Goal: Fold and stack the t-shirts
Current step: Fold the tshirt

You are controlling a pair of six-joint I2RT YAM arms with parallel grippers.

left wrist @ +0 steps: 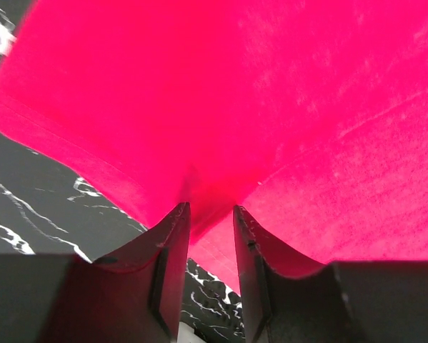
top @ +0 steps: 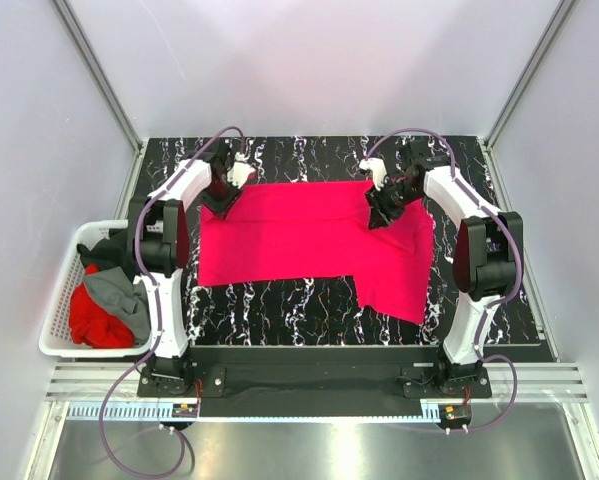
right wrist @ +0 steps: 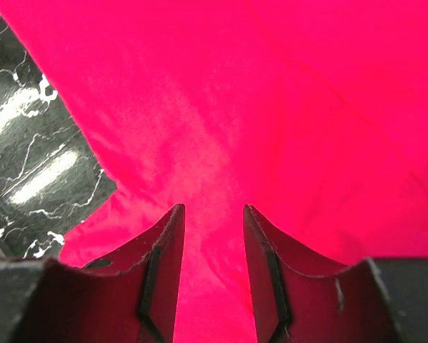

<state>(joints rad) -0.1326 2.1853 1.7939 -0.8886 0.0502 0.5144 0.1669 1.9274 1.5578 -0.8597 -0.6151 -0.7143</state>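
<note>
A crimson-pink t-shirt (top: 299,235) lies spread on the black marble table, with one sleeve hanging toward the near right. My left gripper (top: 222,198) is at its far left corner. In the left wrist view the jaws (left wrist: 211,209) stand narrow with the shirt's edge (left wrist: 271,107) loose between them, creases run to the tips, and the table shows beneath. My right gripper (top: 379,210) is at the far right part of the shirt. In the right wrist view its jaws (right wrist: 214,207) stand a little apart over smooth cloth (right wrist: 271,93).
A white lattice basket (top: 51,300) stands at the left of the table and holds a red shirt (top: 94,320), a grey one (top: 119,295) and a black one (top: 109,250). Bare marble table (top: 279,305) shows in front of the shirt.
</note>
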